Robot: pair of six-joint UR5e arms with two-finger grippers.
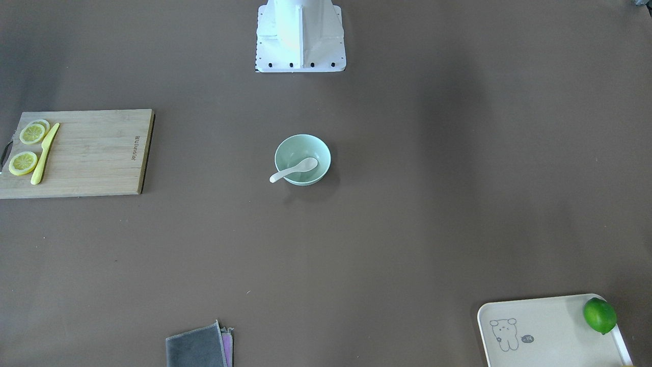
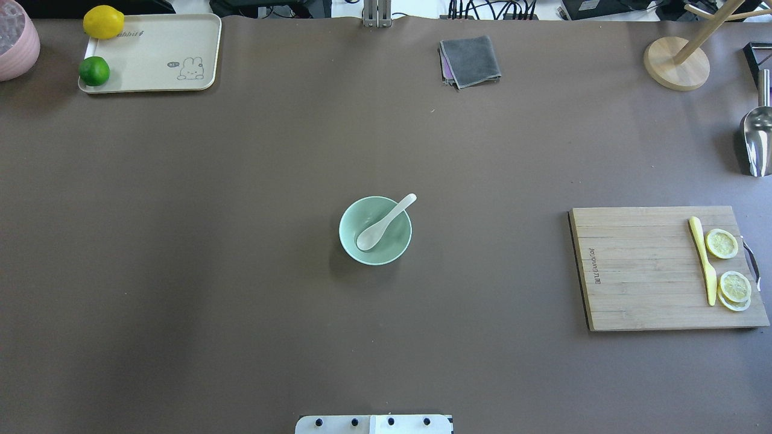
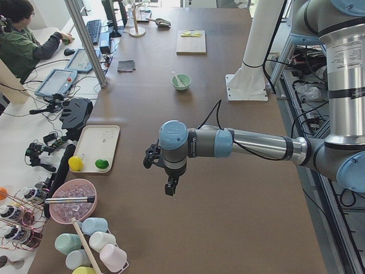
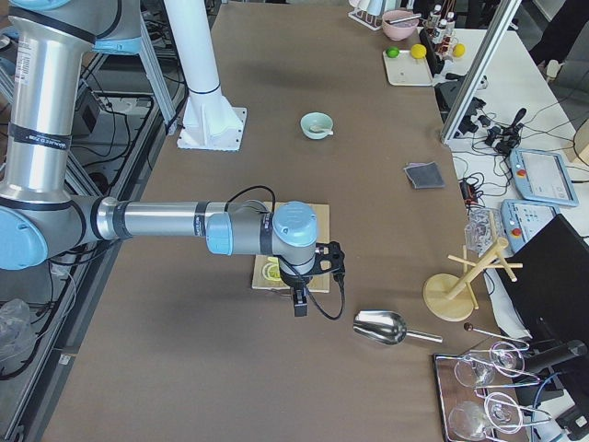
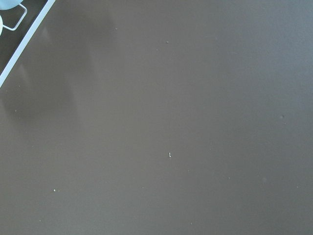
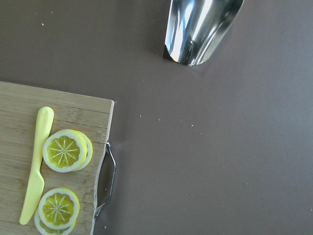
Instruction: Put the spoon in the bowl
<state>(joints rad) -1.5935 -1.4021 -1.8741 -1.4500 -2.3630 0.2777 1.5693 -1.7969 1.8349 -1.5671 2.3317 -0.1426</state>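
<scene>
The white spoon (image 1: 295, 169) lies in the mint-green bowl (image 1: 305, 147) at the table's middle, scoop inside and handle resting over the rim. Both also show in the overhead view: the spoon (image 2: 383, 223) and the bowl (image 2: 393, 242). My left gripper (image 3: 170, 185) hangs over bare table far from the bowl (image 3: 181, 82). My right gripper (image 4: 299, 304) hangs just beyond the cutting board's outer end, far from the bowl (image 4: 317, 125). I cannot tell whether either gripper is open or shut. Neither holds anything that I can see.
A wooden cutting board (image 2: 639, 268) with lemon slices (image 2: 722, 243) and a yellow knife (image 2: 702, 259) lies at the right. A metal scoop (image 2: 757, 138), a wooden stand (image 2: 675, 63), a grey cloth (image 2: 470, 60) and a tray (image 2: 163, 54) with a lime and a lemon sit at the far edge.
</scene>
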